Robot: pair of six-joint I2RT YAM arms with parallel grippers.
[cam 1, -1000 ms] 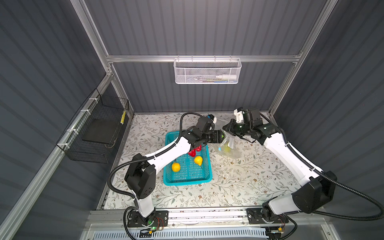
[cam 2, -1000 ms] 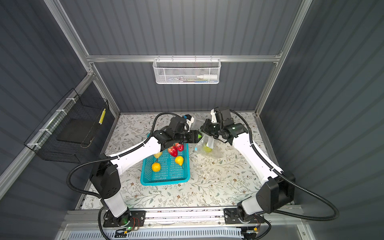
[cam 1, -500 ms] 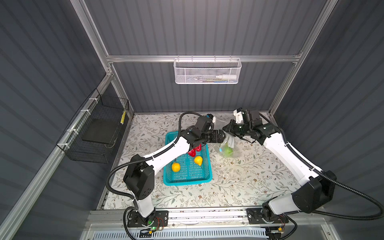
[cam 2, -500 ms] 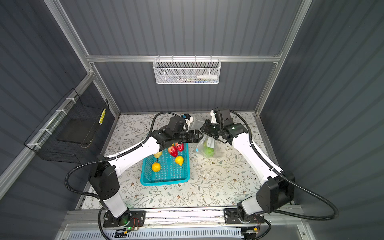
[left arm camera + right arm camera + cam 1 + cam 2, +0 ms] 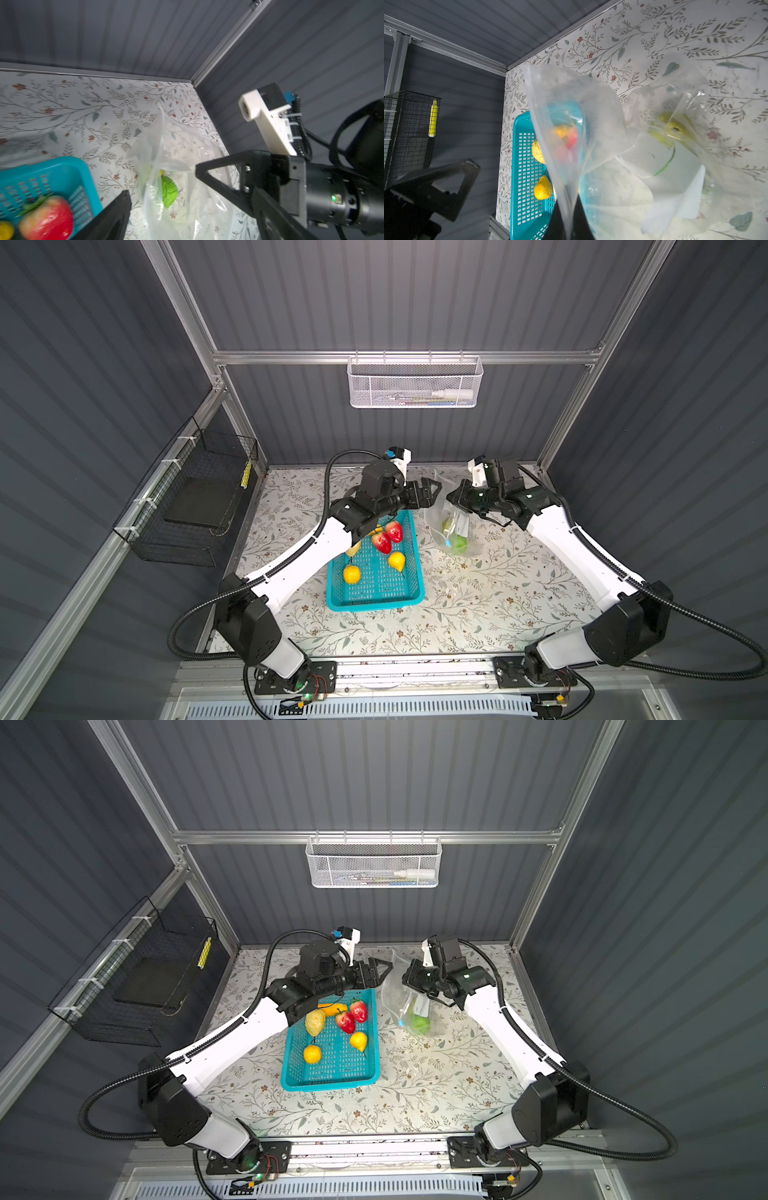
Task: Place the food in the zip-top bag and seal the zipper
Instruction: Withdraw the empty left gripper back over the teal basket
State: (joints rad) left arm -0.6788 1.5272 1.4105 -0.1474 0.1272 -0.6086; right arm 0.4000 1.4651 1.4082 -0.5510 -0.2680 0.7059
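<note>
While the right gripper is pressed together on the upper edge of the bag and holds that edge up, the left gripper stands with its jaws wide apart and nothing between them. The left gripper is just beside the bag, on the side toward the basket, above the basket's far end.

In the right wrist view the clear film of the bag passes down between the dark fingers of the right gripper. The lower part of the bag seems to rest on the table, to the right of the basket and near it.

Inside the bag lie a green ball and a green pear, and the bag carries a white label. In the left wrist view the mouth of the bag looks open above the ball. A small blue tab shows on the bag in a top view.

In the basket are two strawberries touching each other, a pale oval, an orange oblong partly under the left arm, a round citrus and a yellow fruit.
</note>
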